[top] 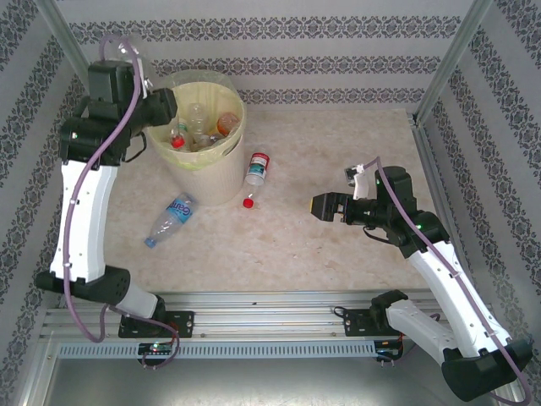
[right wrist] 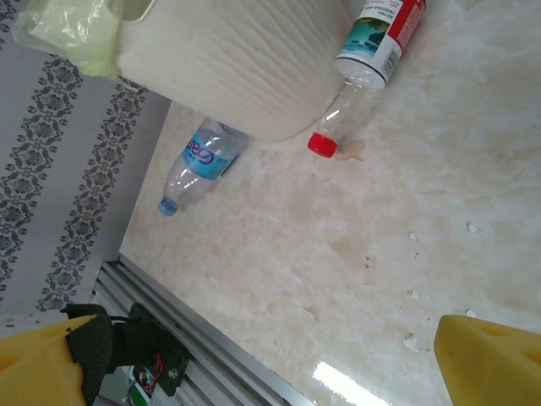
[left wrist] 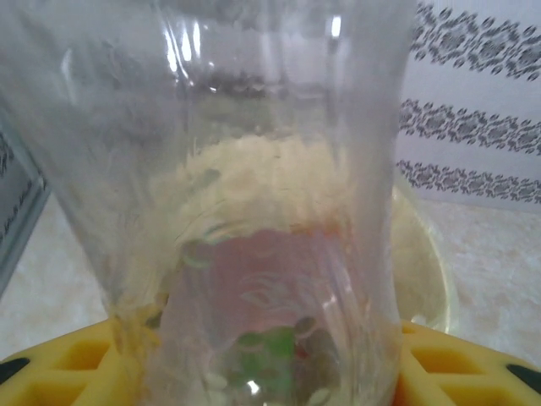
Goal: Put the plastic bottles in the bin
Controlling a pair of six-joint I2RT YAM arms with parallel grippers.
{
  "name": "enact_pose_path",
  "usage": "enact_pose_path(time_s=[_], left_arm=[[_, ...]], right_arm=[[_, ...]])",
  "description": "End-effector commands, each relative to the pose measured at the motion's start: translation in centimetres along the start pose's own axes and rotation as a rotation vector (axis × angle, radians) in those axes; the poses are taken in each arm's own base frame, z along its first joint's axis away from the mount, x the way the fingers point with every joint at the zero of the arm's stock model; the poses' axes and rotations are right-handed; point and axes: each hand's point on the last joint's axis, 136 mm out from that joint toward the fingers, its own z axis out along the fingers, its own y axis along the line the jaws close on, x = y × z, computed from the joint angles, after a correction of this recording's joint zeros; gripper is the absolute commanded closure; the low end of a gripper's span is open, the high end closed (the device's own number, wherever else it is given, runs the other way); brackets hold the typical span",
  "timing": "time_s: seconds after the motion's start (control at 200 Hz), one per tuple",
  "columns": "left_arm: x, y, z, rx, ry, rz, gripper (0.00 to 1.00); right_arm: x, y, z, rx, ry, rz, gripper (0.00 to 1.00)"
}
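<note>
My left gripper (top: pixel 166 106) hangs over the left rim of the cream bin (top: pixel 221 179). It is closing on a clear plastic bottle (left wrist: pixel 270 169), which stands between the yellow fingers (left wrist: pixel 59 372) and blocks most of the left wrist view. Several bottles (top: pixel 203 127) lie inside the bin. A red-labelled bottle with a red cap (top: pixel 256 169) lies on the table against the bin's right side. A blue-labelled bottle (top: pixel 172 216) lies in front of the bin. My right gripper (top: pixel 325 205) is open over bare table, well right of both loose bottles.
The bin's pale yellow-green bag (right wrist: pixel 76 34) folds over its rim. Patterned walls (top: pixel 279 59) close the table on the far, left and right sides. An aluminium rail (top: pixel 270 326) runs along the near edge. Small white specks (right wrist: pixel 410 342) dot the marble-look tabletop (top: pixel 338 135).
</note>
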Motion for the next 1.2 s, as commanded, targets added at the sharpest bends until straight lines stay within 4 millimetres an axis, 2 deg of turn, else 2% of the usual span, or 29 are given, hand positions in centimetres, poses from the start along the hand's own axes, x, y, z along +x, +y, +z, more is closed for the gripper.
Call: enact_pose_path(time_s=[0.0, 0.17, 0.335, 0.465, 0.694, 1.009, 1.194], left_arm=[[-1.6, -1.0, 1.1, 0.021, -0.017, 0.144, 0.46], [-2.0, -1.2, 4.6, -0.002, -0.006, 0.147, 0.47], [-0.1, -1.6, 8.3, 0.005, 0.081, 0.079, 0.47], [1.5, -0.9, 10.3, -0.049, 0.141, -0.013, 0.47], [5.2, 0.7, 11.9, -0.155, 0.269, -0.082, 0.47], [8.1, 1.2, 13.0, -0.186, 0.366, -0.116, 0.42], [9.1, 1.3, 13.4, -0.192, 0.397, -0.118, 0.39]], right_arm=[[-0.6, 0.8, -0.6, -0.004, -0.018, -0.033, 0.02], [-0.8, 1.0, -0.7, -0.001, -0.021, -0.035, 0.02], [-0.9, 1.0, -0.9, 0.004, -0.022, -0.034, 0.02], [-0.8, 0.9, -0.9, 0.007, -0.020, -0.030, 0.02], [-0.6, 0.9, -0.8, 0.004, -0.020, -0.024, 0.02], [-0.4, 0.9, -1.1, 0.004, -0.024, -0.022, 0.02], [-0.4, 0.9, -1.2, 0.008, -0.025, -0.024, 0.02]])
